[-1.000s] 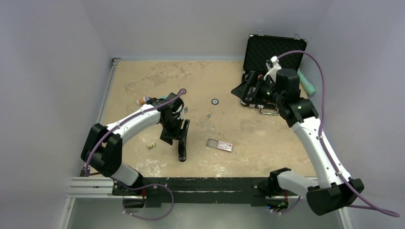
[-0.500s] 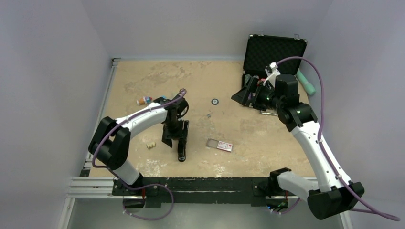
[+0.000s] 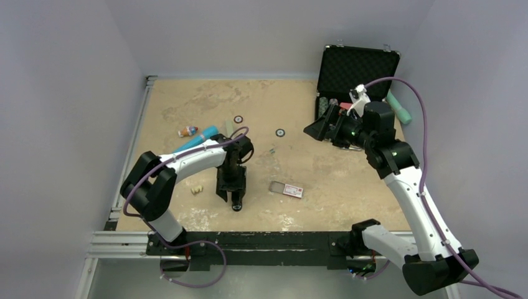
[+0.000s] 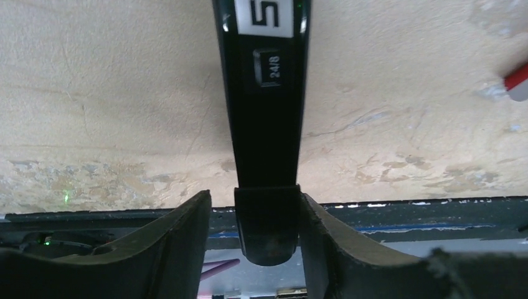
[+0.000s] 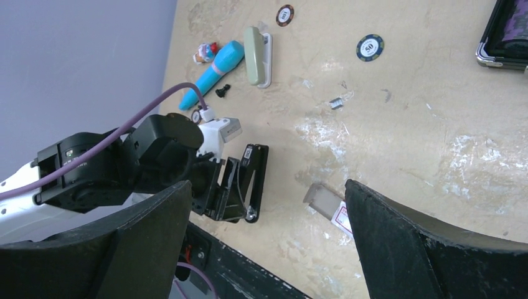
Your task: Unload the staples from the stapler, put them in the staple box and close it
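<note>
The left claw straddled the black stapler unclamped, while the right claw hung spread wide above the worktop.

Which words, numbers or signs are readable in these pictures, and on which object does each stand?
"24/8": on the black stapler.
"5" or "S", cut off at the edge: the stapler's white label.
"50": on the dark chip.
Brown chip, staple box: too blurred to read.

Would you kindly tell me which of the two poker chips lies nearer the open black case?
The dark blue chip marked 50; the brownish chip sits farther left, away from the case.
</note>
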You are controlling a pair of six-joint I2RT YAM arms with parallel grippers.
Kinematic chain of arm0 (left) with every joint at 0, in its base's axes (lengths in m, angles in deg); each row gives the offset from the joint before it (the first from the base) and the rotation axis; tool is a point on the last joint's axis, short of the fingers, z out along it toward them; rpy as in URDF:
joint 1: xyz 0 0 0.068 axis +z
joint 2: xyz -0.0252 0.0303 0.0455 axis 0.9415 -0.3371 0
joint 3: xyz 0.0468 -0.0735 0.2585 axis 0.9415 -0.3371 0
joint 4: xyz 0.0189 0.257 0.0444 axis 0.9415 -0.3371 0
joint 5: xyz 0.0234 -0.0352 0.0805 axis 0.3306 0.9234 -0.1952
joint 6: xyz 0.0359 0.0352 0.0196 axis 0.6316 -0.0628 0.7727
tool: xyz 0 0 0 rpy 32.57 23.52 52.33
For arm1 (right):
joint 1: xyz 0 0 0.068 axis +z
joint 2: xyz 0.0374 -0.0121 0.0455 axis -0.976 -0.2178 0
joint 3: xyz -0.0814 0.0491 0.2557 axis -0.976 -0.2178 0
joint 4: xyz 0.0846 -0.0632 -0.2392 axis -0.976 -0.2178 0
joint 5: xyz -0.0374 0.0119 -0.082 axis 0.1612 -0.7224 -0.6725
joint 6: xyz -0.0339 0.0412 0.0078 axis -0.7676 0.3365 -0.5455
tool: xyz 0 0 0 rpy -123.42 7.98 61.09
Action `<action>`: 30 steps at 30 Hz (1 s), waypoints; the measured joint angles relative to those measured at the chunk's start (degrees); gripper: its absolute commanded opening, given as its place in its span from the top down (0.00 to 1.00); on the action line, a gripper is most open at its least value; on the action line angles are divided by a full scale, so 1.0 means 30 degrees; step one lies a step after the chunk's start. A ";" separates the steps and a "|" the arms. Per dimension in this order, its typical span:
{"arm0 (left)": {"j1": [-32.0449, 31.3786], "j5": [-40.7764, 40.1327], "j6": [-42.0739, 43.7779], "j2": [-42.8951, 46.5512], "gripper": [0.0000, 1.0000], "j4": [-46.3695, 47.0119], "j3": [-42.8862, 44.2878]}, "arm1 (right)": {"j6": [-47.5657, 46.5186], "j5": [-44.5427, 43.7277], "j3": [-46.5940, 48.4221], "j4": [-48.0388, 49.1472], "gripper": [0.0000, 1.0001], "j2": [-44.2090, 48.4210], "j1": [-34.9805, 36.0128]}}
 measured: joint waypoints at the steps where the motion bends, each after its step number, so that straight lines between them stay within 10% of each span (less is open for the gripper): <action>1: -0.0036 -0.0029 -0.0153 0.0000 0.49 -0.0022 -0.0109 | -0.0022 0.0022 0.0000 -0.0015 0.03 0.0029 0.0000; 7: -0.0284 -0.0197 -0.0845 -0.0022 0.60 -0.0124 -0.0262 | -0.0270 0.0131 0.0000 -0.0321 0.03 0.0066 0.0000; 12: -0.0481 -0.0262 -0.1122 -0.0138 0.99 -0.0197 -0.0211 | -0.0590 0.0306 0.0000 -0.0743 0.03 0.0073 0.0000; 30: -0.0459 0.0073 -0.0386 0.1953 1.00 -0.1333 0.4954 | -0.0007 0.1967 0.0058 0.0015 0.03 -0.0058 0.0000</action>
